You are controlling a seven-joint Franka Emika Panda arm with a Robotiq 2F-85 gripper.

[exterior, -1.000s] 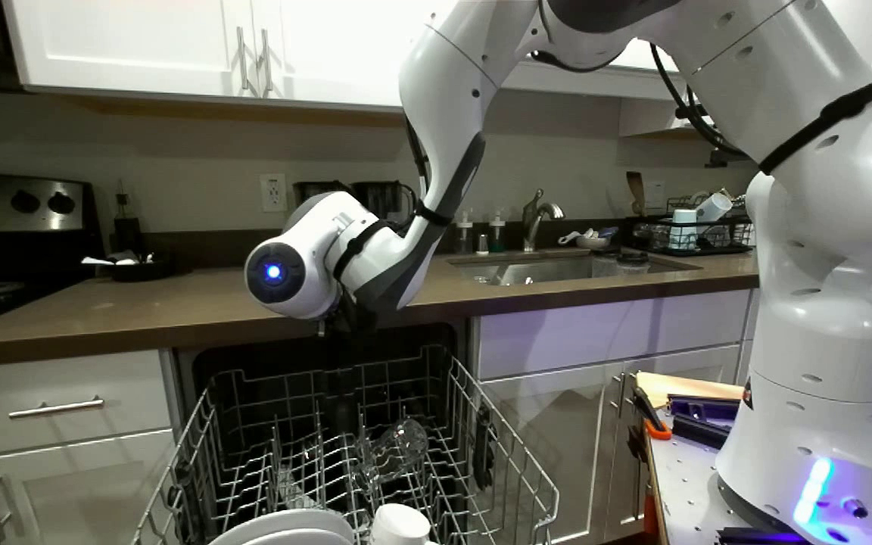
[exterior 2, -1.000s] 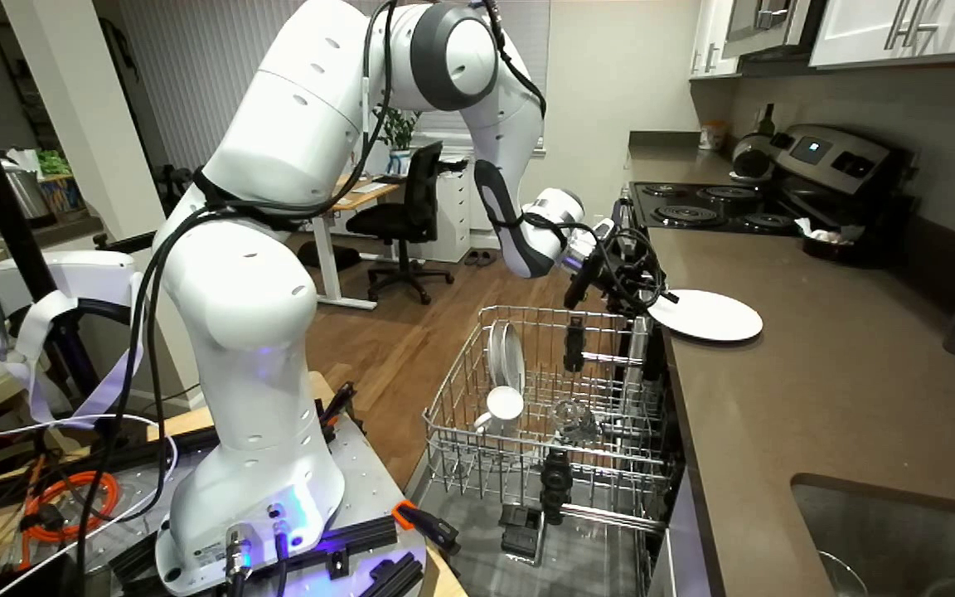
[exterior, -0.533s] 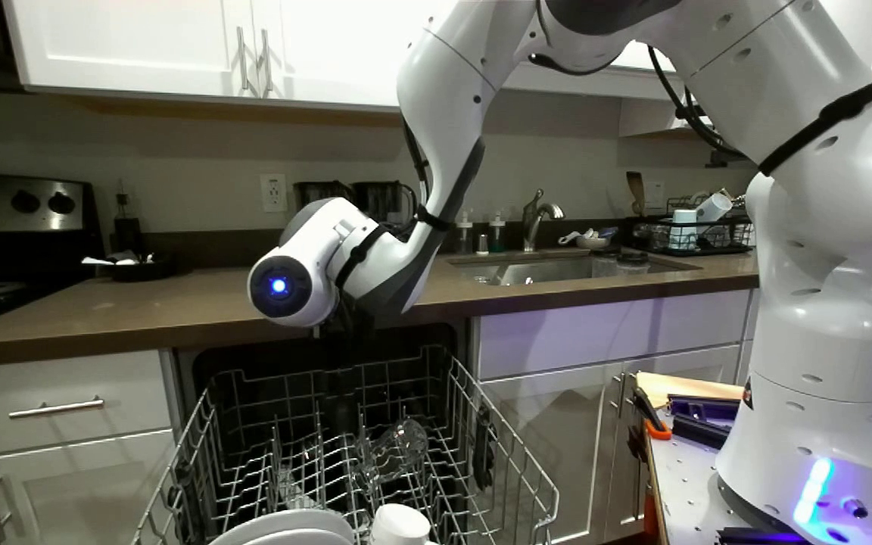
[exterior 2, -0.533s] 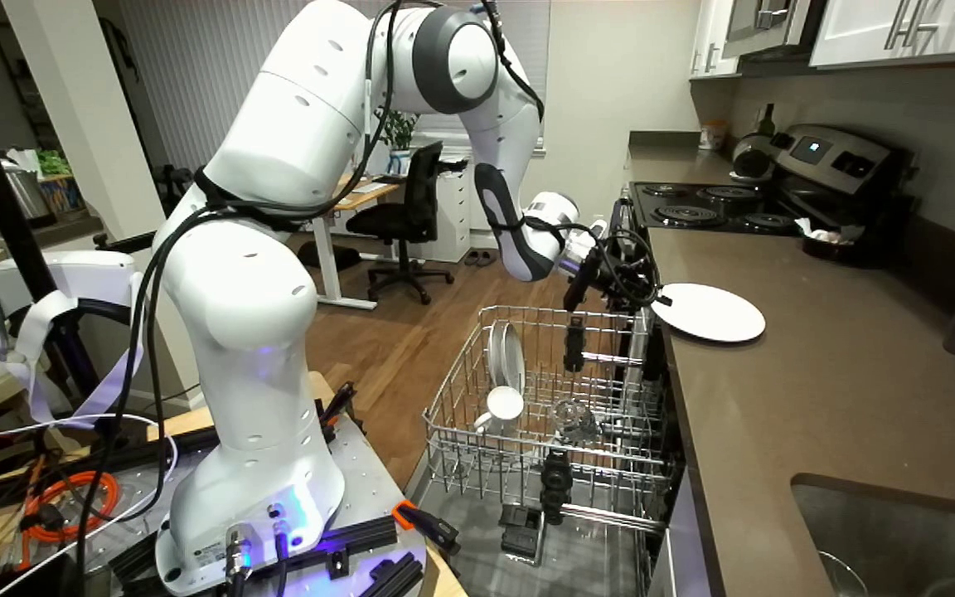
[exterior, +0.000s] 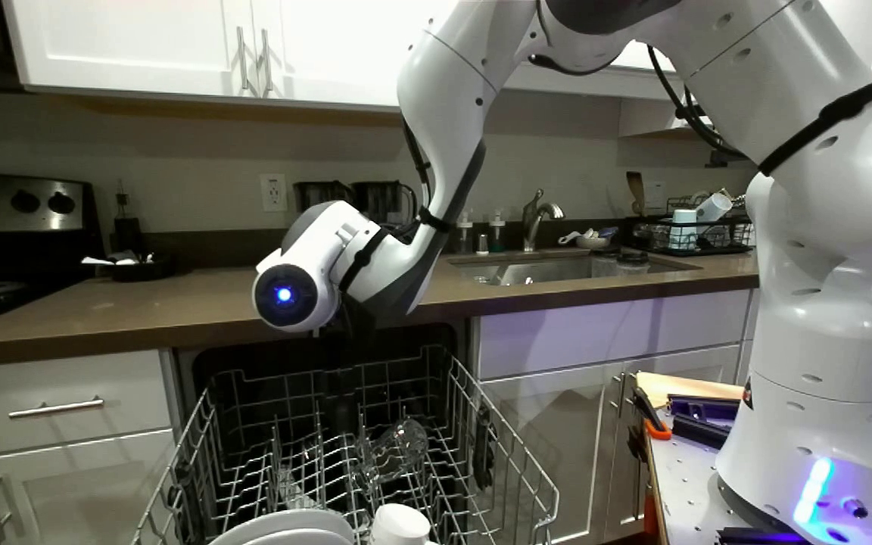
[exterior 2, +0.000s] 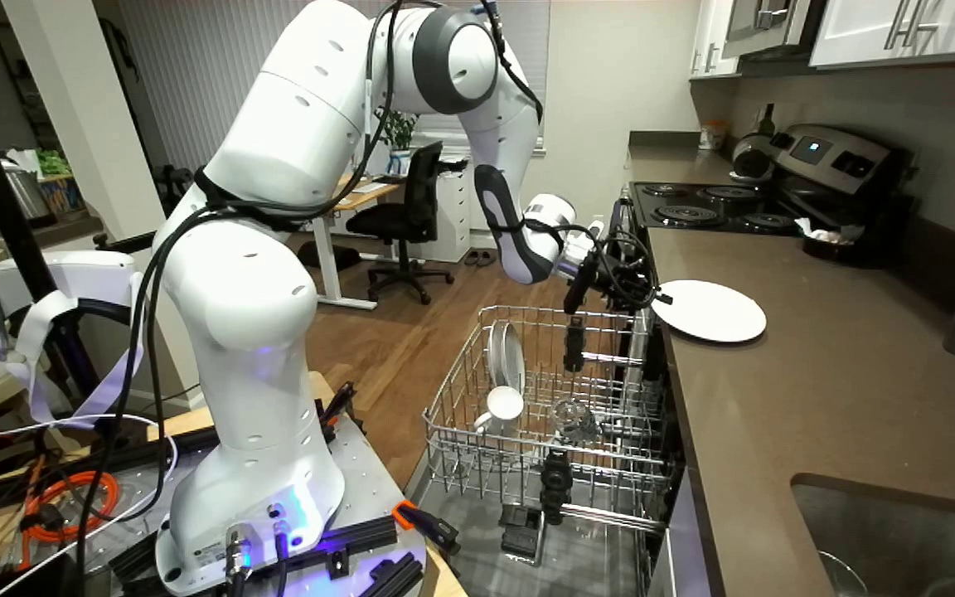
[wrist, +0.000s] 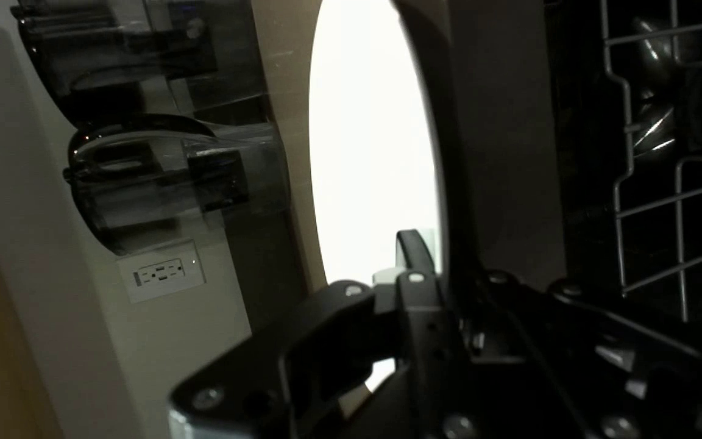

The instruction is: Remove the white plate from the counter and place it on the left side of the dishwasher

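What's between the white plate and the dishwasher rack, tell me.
No loose object shows: only the gripper, at the rim of the white plate, and the wire rim of the dishwasher rack. White dishes, a white cup and clear glassware sit inside.

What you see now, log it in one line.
white plate: over counter, not racked | gripper: at its edge, closure unclear | dishwasher rack: pulled out, holding white dishes, white mug

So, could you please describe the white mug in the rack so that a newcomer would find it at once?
Below the brown counter, find the wire rack pulled out of the dishwasher. In it, beside the pale plates standing on edge, is the white mug. Its handle tells it from the plates, its opaque white from the clear glass nearby.
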